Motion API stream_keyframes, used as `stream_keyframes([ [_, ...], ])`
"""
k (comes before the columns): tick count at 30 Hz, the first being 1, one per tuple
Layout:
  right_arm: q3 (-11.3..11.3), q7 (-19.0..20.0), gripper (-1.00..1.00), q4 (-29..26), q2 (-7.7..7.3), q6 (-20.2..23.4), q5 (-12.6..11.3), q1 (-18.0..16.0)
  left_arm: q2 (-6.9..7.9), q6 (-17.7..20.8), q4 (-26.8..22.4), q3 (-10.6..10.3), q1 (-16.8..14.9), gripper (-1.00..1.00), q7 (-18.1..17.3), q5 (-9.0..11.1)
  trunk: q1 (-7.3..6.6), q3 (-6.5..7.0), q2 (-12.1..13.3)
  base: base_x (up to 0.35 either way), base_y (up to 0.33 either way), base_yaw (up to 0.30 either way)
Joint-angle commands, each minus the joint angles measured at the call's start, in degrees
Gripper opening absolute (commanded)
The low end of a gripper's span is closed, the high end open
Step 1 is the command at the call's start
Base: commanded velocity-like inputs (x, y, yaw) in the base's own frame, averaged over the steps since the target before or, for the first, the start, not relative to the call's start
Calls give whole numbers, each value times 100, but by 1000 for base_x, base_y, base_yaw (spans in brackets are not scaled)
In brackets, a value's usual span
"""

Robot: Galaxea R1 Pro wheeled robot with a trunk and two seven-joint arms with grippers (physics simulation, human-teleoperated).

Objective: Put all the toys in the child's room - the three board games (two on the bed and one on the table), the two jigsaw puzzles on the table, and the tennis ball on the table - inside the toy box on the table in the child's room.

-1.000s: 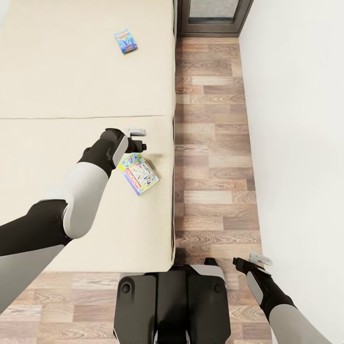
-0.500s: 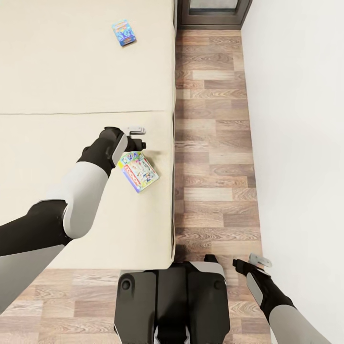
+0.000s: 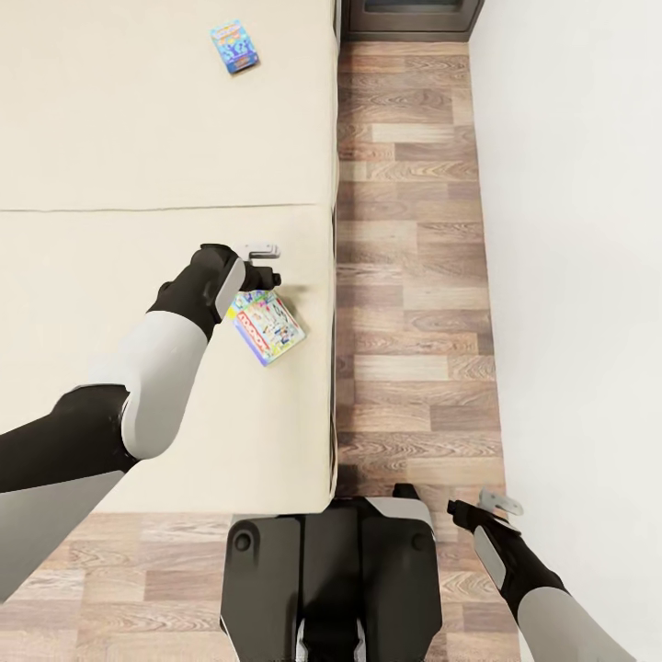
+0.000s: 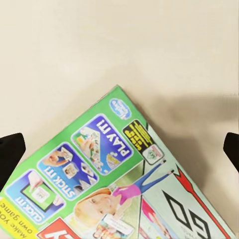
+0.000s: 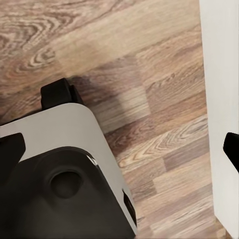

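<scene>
Two board games lie on the cream bed (image 3: 138, 138). The nearer one (image 3: 268, 327), with a green, red and yellow cover, lies near the bed's right edge. The other, a blue box (image 3: 233, 46), lies far up the bed. My left gripper (image 3: 265, 265) hovers open just above the nearer game's far corner, with nothing between its fingers. In the left wrist view the cover (image 4: 114, 184) lies close below the open gripper (image 4: 119, 149), with dark fingertips (image 4: 10, 154) at both sides. My right gripper (image 3: 480, 505) hangs open and empty over the floor by the wall.
A strip of wood-plank floor (image 3: 405, 276) runs between the bed and the white wall (image 3: 579, 276). A dark door frame (image 3: 409, 18) closes the far end. My base (image 3: 331, 579) stands at the bed's near corner and also appears in the right wrist view (image 5: 59, 174).
The whole view has shifted, with the bed and both games sliding up the picture. The left gripper now sits slightly nearer over the closer game. Both grippers stay open.
</scene>
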Motion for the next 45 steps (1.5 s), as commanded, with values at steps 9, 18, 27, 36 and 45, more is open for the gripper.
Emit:
stream_keyframes([
  [9, 9, -24, 100, -11, -1, 26, -60, 1, -15, 23, -8, 42, -2, 100, -16, -57, 3, -90, -9, 0, 0, 0],
  [18, 9, -18, 100, -11, -1, 22, -58, 1, -16, 17, -8, 41, -2, 100, -16, -51, 3, -164, -9, 0, 0, 0],
  [27, 9, -15, 100, -11, -1, 18, -52, 1, -11, 9, -9, 32, -2, 100, -16, -54, 3, -180, -9, 0, 0, 0],
  [36, 9, -15, 100, -11, -1, 17, -51, 1, -15, 2, -7, 30, -2, 100, -16, -49, 3, -182, -9, 0, 0, 0],
  [45, 9, -15, 100, -11, -1, 17, -51, 1, -16, 14, -49, 37, -5, 100, -14, -55, 3, -199, -9, 0, 0, 0],
])
